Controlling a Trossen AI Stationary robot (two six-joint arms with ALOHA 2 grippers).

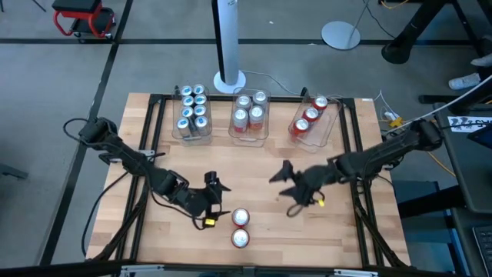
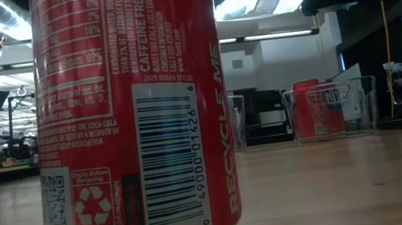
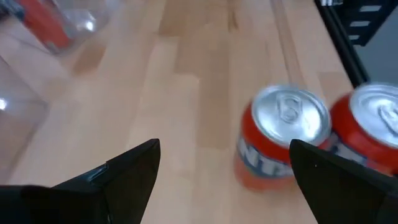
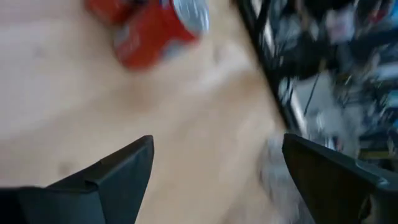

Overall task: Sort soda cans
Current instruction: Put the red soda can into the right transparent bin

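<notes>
Two loose red soda cans (image 1: pixel 241 218) (image 1: pixel 241 238) stand upright on their bases on the wooden table (image 1: pixel 254 165), near its front edge. One fills the low view (image 2: pixel 133 114). My left gripper (image 1: pixel 218 198) hovers open just left of them; its wrist view shows both cans (image 3: pixel 283 143) (image 3: pixel 373 130) ahead, between and beyond its fingers (image 3: pixel 127 174). My right gripper (image 1: pixel 284 192) is open above the table, right of the cans, which show blurred in its wrist view (image 4: pixel 155 28). Neither gripper touches a can.
Three clear tubs stand in a row at the far edge. The left one (image 1: pixel 193 113) holds blue cans, the middle one (image 1: pixel 250 117) silver and red cans, the right one (image 1: pixel 312 121) red cans. Bare wood lies between the tubs and the grippers. A black frame (image 1: pixel 361 177) edges the table.
</notes>
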